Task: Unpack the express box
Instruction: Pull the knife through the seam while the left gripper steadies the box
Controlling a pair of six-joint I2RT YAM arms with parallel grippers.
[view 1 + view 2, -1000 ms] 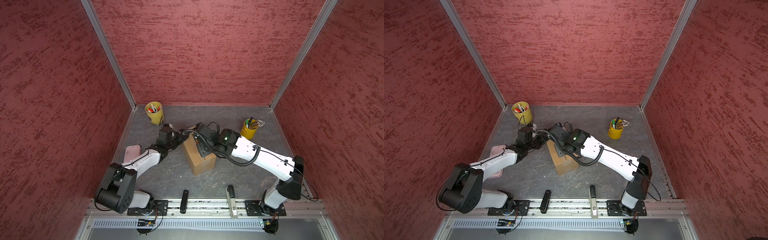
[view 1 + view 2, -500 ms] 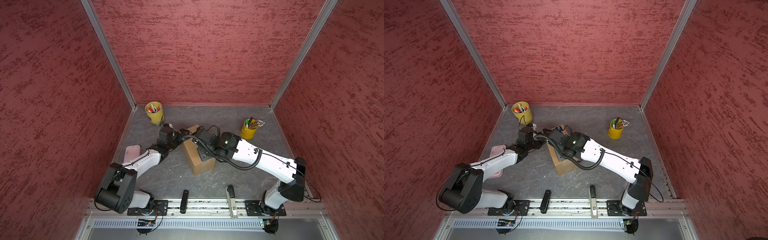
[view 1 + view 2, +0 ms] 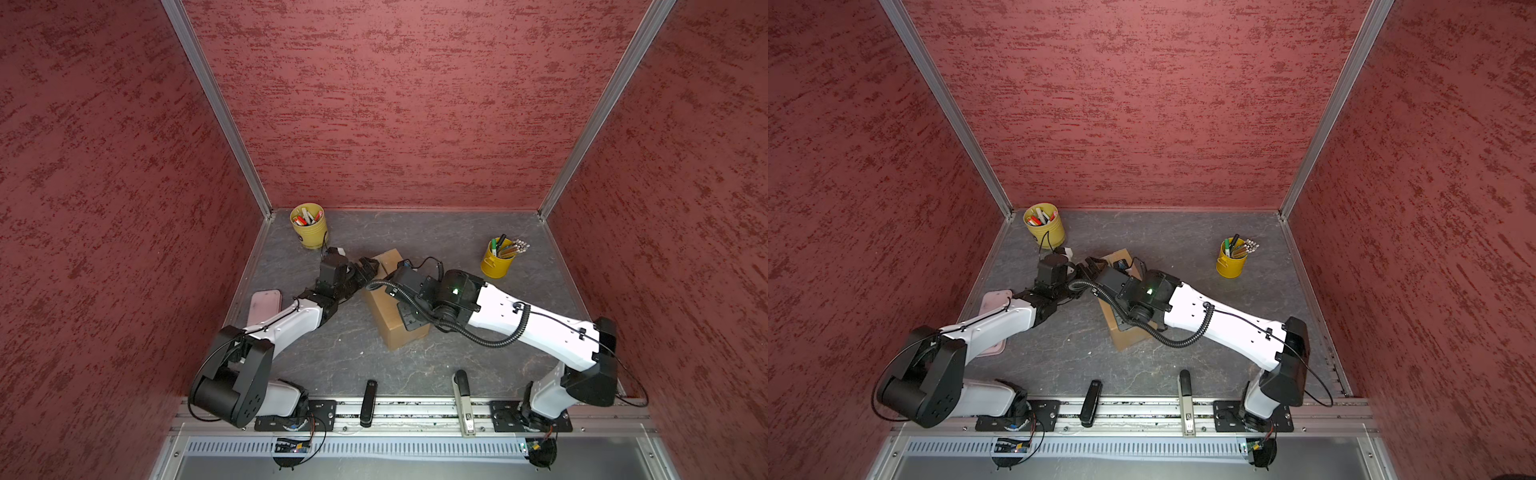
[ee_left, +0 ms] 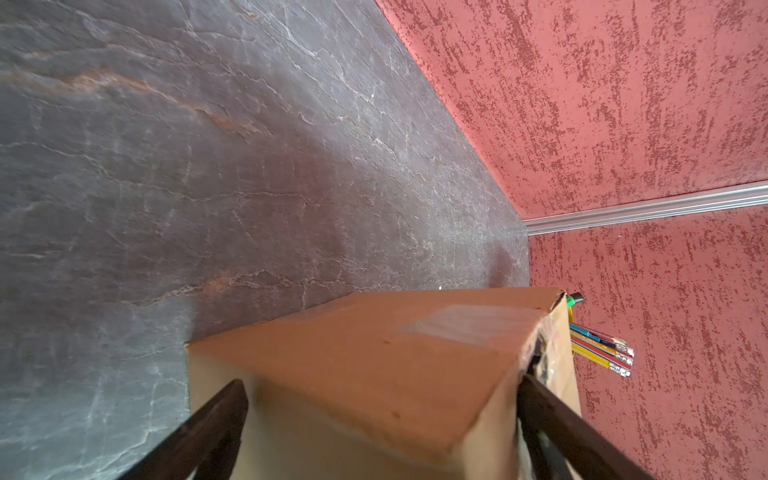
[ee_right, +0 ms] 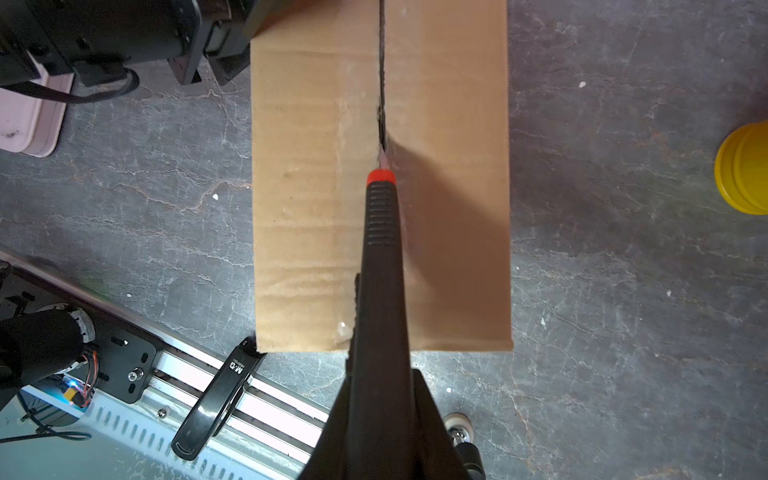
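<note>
While a yellow pen cup [image 3: 309, 230] stands by the back left corner, a second cup [image 3: 498, 262] at the back right and a pink tray [image 3: 266, 301] under the left arm, the express box [image 3: 388, 320] sits mid-table, its top largely hidden in both top views by the right arm stretched across it. The left gripper [image 4: 380, 384] reaches in low, spread wide astride the box's far end. The right gripper [image 5: 380, 399] points down and pinches a black cutter [image 5: 380, 249], blade in the centre seam.

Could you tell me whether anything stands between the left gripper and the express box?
Nothing visible does. The left gripper is open with its fingers either side of the far end of the express box, only cardboard between them. The right gripper, shut on a black, red-tipped cutter, has the blade in the centre seam.
</note>
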